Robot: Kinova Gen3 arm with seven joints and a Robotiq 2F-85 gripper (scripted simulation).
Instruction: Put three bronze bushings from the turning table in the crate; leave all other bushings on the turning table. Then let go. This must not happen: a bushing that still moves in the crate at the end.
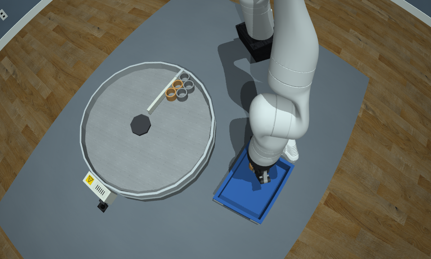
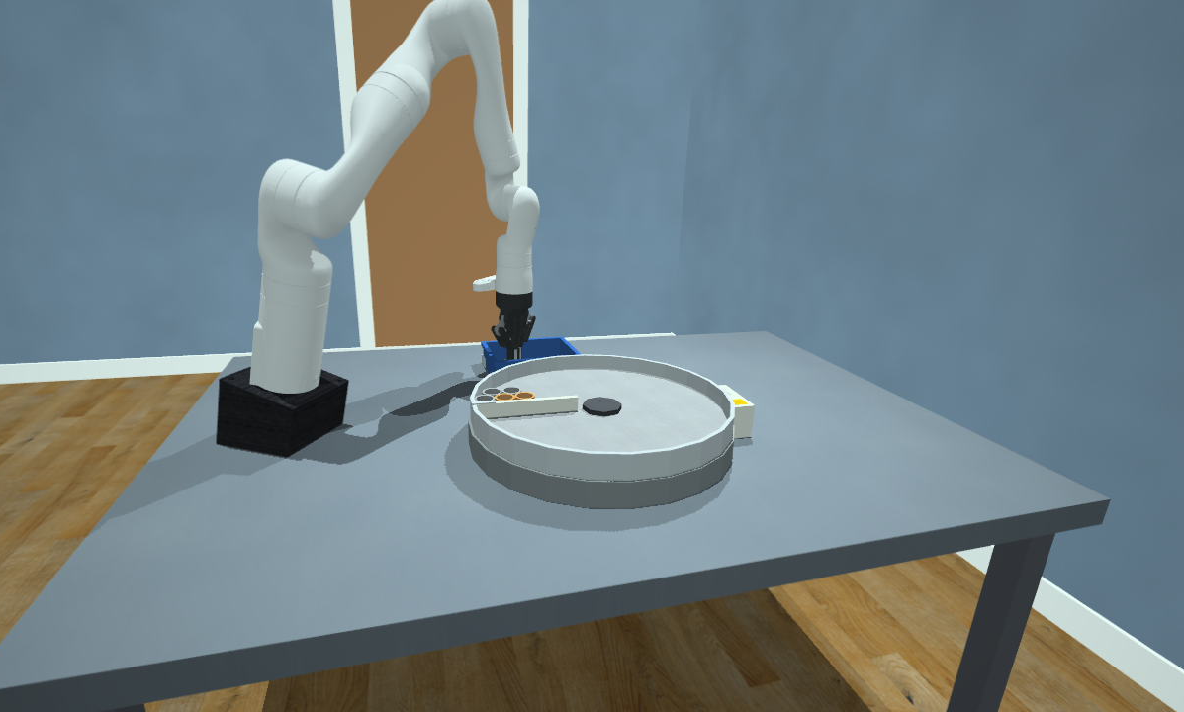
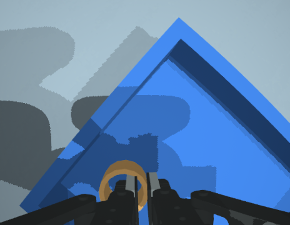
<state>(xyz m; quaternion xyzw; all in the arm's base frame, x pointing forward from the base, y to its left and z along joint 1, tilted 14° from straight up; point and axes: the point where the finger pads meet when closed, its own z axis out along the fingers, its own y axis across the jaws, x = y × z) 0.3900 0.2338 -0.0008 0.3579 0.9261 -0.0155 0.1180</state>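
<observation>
Jaws of my gripper point(image 1: 261, 176) point(image 2: 514, 352) point(image 3: 142, 182) were clamped on the wall of one bronze bushing point(image 1: 251, 167) point(image 3: 122, 167). Beneath them lay the blue crate point(image 1: 236, 210) point(image 2: 542, 342) point(image 3: 148, 62). Well apart from them, two other bronze bushings point(image 1: 171, 98) point(image 2: 524, 396) and three grey bushings point(image 1: 182, 98) point(image 2: 491, 391) stood on the turning table point(image 1: 146, 160) point(image 2: 604, 465).
</observation>
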